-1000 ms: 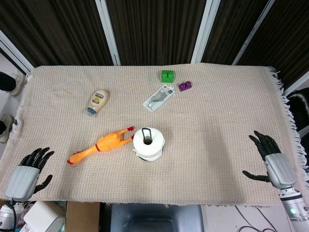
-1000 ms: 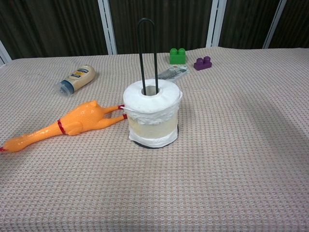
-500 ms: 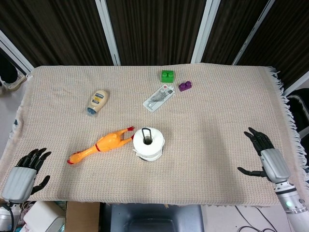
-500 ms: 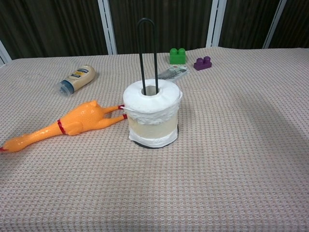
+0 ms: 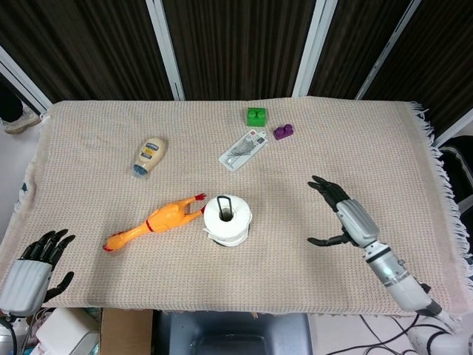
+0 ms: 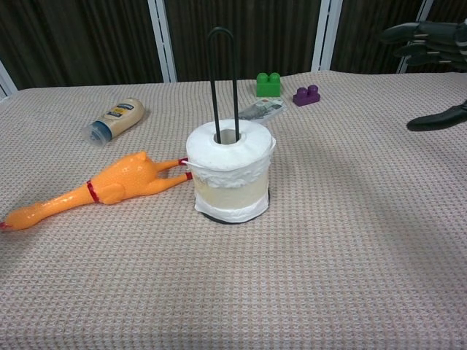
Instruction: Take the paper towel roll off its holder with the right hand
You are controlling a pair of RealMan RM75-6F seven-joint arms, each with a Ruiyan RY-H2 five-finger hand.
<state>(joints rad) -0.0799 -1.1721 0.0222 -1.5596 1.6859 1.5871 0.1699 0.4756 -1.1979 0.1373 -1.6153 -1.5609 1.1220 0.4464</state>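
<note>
The paper towel roll (image 5: 228, 220) stands upright near the middle of the counter (image 5: 355, 140), threaded over the tall dark wire loop of its holder (image 6: 222, 84), which rises well above the top of the roll. The roll looks short and partly used, with a clear film around its lower half. I judge it light and soft, easy to dent if I squeeze hard, and the film may be a little slick. It should give under my fingers rather than slip, so a broad wrap around the sides, about mid-height or just above the film, seems the best hold. The lift must go straight up until the core clears the top of the loop, or the roll will catch on the wire and tip the holder.

My right hand (image 5: 346, 216) is out over the counter, to the right of the roll and well apart from it. Its fingers are spread wide with the thumb held away from them, and it holds and touches nothing. In the chest view only its dark fingertips (image 6: 423, 36) show at the upper right corner.

My left hand (image 5: 31, 265) hovers over the near left corner of the counter, fingers apart, holding nothing.

A rubber chicken (image 5: 157, 220) lies just beside the roll on its left, its feet almost against the paper, so I should approach from the right side.
</note>
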